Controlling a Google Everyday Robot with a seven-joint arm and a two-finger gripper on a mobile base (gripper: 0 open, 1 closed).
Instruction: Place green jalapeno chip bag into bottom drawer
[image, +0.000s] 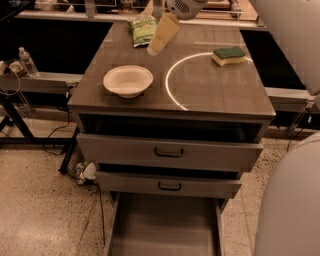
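The green jalapeno chip bag (142, 30) lies flat at the back left of the cabinet top, with light lettering on it. My gripper (155, 48) hangs over the back of the top, just right of the bag and close to its near right corner, with nothing seen in it. The bottom drawer (165, 227) is pulled out at floor level, a wide shallow grey tray with nothing seen inside. My arm's white shell fills the right edge of the view.
A white bowl (128, 80) sits at the front left of the top. A green-and-yellow sponge (229, 55) lies at the back right. The two upper drawers (169, 152) with dark handles stand slightly out. A bottle (27, 61) and cables are on the left.
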